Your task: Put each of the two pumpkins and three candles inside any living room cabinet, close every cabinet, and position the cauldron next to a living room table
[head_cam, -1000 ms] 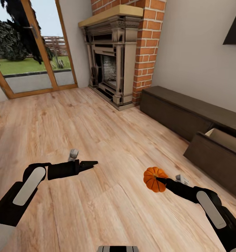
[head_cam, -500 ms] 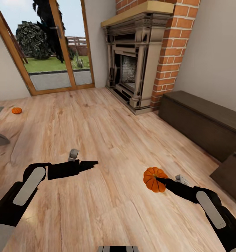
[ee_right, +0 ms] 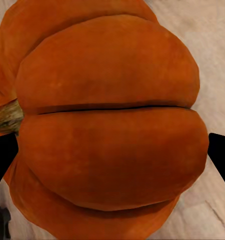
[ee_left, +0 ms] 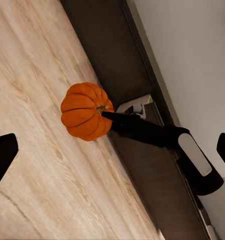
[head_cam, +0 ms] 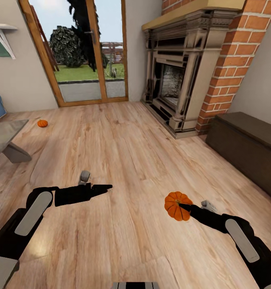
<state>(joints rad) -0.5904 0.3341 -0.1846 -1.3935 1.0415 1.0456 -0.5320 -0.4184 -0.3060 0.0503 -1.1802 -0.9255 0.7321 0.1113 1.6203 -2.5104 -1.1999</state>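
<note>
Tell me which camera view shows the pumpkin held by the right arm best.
The left wrist view: the whole pumpkin shows, ribs and stem, at the right gripper. The head view shows it small; the right wrist view crops it.

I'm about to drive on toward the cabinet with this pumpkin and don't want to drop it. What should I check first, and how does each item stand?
1. Right gripper shut on the held pumpkin: ok.
2. Held pumpkin clear of the floor: ok.
3. Left gripper free of load: ok; its jaws are wide open.
4. Cabinet within sight: ok, at the right edge.
5. An open cabinet front ready to take the pumpkin: cannot tell.
6. Second pumpkin located: ok, on the floor near the glass door.
</note>
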